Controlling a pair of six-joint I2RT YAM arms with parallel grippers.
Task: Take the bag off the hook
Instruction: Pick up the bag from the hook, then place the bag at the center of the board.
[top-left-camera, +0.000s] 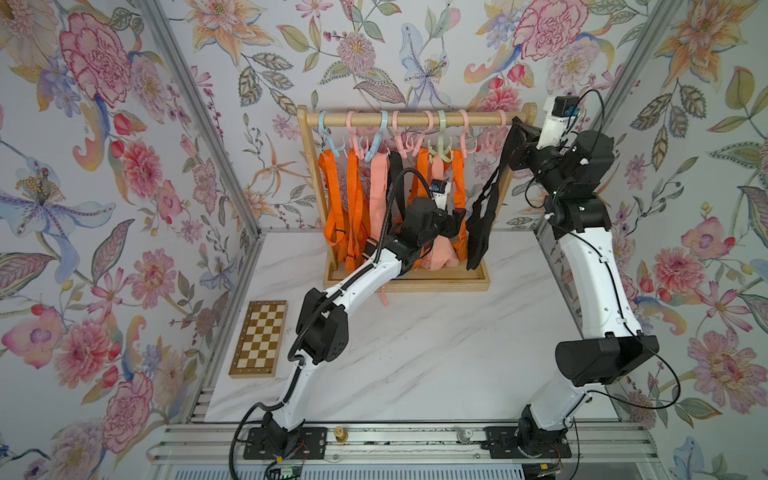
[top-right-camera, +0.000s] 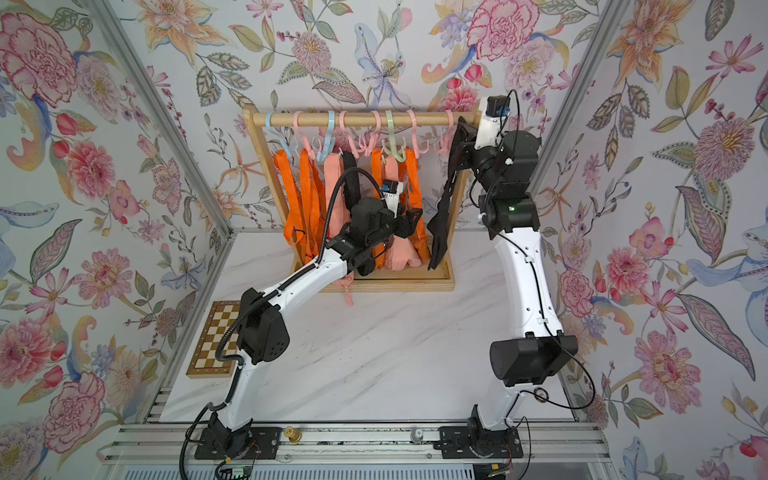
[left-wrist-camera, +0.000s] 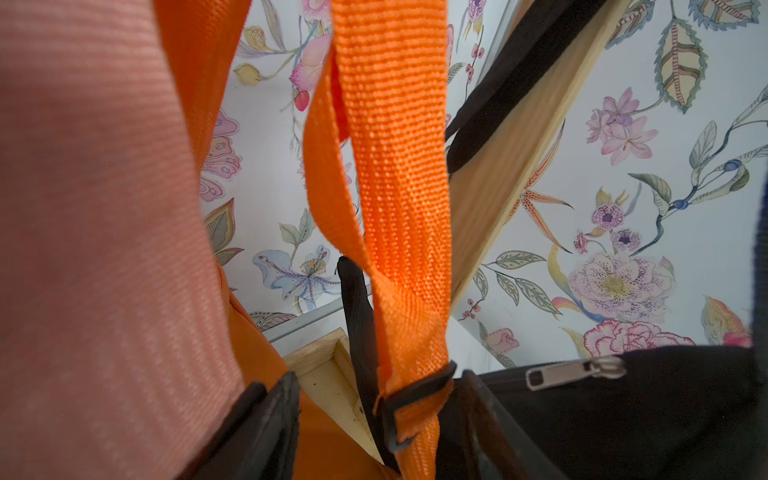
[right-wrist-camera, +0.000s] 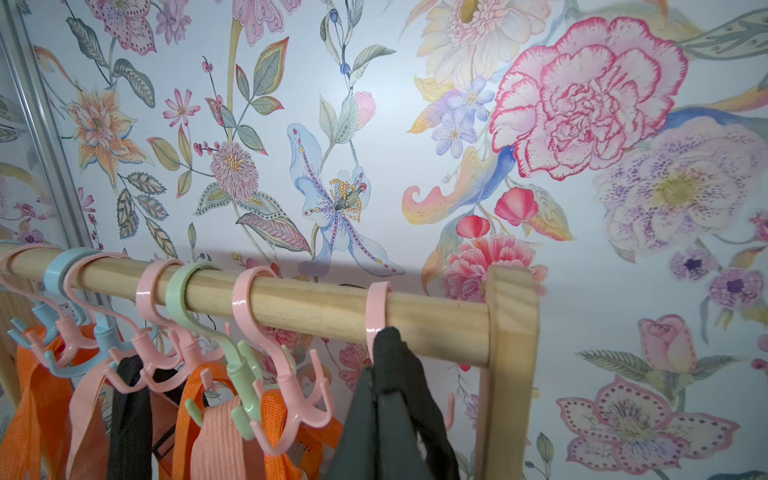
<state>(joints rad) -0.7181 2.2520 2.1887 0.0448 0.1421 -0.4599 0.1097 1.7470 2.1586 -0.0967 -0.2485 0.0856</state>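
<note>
Tight pinch from the right gripper (right-wrist-camera: 374, 390) on the black strap (right-wrist-camera: 390, 347), its loop up by the rail (right-wrist-camera: 316, 303), just beside the end pink hook (right-wrist-camera: 377, 303). It looks lifted off the prongs, though I can't be sure. The black bag (top-left-camera: 478, 237) dangles below, not yet carried clear. The left gripper (left-wrist-camera: 378, 380) stands half open astride an orange strap (left-wrist-camera: 395, 166), gripping nothing.

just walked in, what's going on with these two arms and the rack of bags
The right end effector is shut on the black strap of the black bag. It holds the strap up beside the last pink hook at the end of the wooden rail. Whether the strap has cleared that hook cannot be told. The left end effector is lower down, jaws open either side of an orange strap, gripping nothing.
</note>
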